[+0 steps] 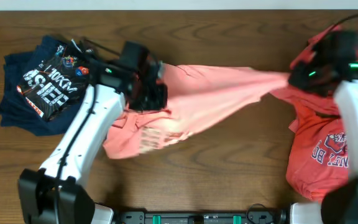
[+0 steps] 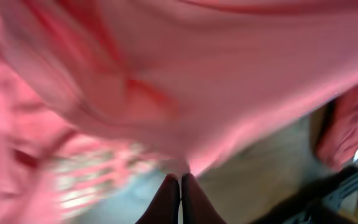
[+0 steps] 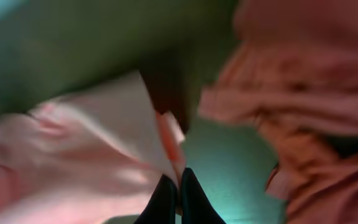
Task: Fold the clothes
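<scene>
We are holding the salmon-pink shirt [image 1: 216, 93] stretched over the tabletop [image 1: 229, 168], left pincer [image 2: 180, 184] pinching one end, right pincer [image 3: 178, 182] pinching the other beside the coral-red shirt [image 1: 322, 149].

I have the salmon-pink T-shirt [image 1: 216, 93] lifted and drawn into a long band across the middle of the counter [image 1: 229, 174]. It is wide where my left end effector [image 1: 149, 84] grips it and narrows to a twisted point pinched in my right end effector [image 1: 296, 78]. Its lower part sags onto the wood, crumpled, with blurred lettering [image 1: 157, 137] facing up.
</scene>
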### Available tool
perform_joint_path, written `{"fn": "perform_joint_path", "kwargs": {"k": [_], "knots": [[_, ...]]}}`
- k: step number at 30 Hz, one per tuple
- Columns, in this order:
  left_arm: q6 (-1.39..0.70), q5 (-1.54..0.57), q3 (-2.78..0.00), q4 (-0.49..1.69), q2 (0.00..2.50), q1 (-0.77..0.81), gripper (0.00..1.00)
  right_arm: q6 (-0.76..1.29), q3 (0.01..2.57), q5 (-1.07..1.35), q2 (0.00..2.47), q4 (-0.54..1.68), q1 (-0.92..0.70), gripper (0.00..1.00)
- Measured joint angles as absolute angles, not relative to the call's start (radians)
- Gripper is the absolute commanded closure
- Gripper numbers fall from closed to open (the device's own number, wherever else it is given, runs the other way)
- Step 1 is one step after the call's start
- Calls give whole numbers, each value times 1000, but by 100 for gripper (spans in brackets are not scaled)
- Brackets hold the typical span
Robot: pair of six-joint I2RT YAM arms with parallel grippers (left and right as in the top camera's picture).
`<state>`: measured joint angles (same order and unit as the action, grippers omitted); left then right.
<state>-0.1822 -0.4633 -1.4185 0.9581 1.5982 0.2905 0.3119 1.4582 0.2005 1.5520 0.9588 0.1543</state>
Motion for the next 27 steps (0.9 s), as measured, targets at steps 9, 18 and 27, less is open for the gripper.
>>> {"fn": "perform_joint_path", "kwargs": {"k": [9, 18, 27], "knots": [[-175, -463, -1512, 977, 1399, 277, 94, 248, 1562, 187, 1411, 1089, 193, 99], [-169, -409, -1524, 1077, 1274, 277, 92, 225, 1578, 163, 1385, 1158, 201, 99], [-160, -350, -1389, 1062, 1493, 277, 74, 222, 1578, 154, 1388, 1170, 201, 99]]}}
